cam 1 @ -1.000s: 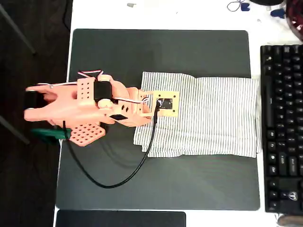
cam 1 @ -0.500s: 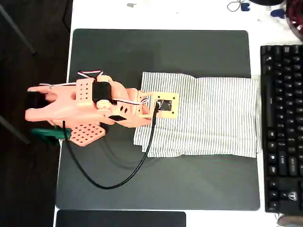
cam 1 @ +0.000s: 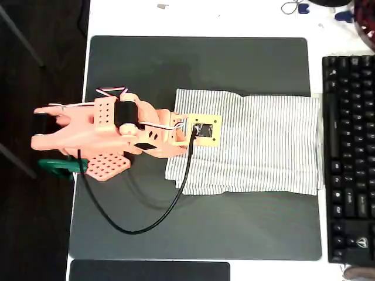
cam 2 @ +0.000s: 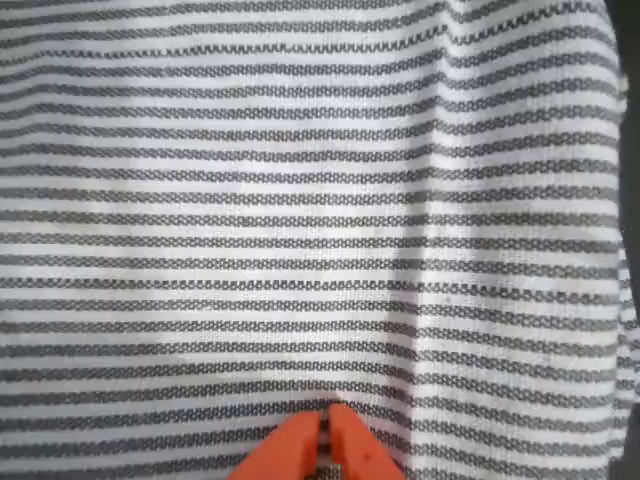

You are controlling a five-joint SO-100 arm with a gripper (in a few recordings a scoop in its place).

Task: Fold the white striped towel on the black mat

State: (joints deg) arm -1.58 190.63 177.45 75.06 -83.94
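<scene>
end effector [cam 2: 323, 428] (fingertips together), lowered

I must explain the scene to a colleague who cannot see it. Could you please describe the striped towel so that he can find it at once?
Find the black mat that covers most of the white table. The white striped towel lies on the mat's right half, its right edge near the black keyboard. It is the one pale cloth with fine dark stripes, and the orange gripper is over its left end.

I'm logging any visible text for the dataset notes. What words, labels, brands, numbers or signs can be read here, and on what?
No text reads clearly.
Keyboard: key legends too small and blurred to read.
Keyboard's lower right corner: a small pale emblem, not legible.
White striped towel, black mat and gripper: no lettering.
</scene>
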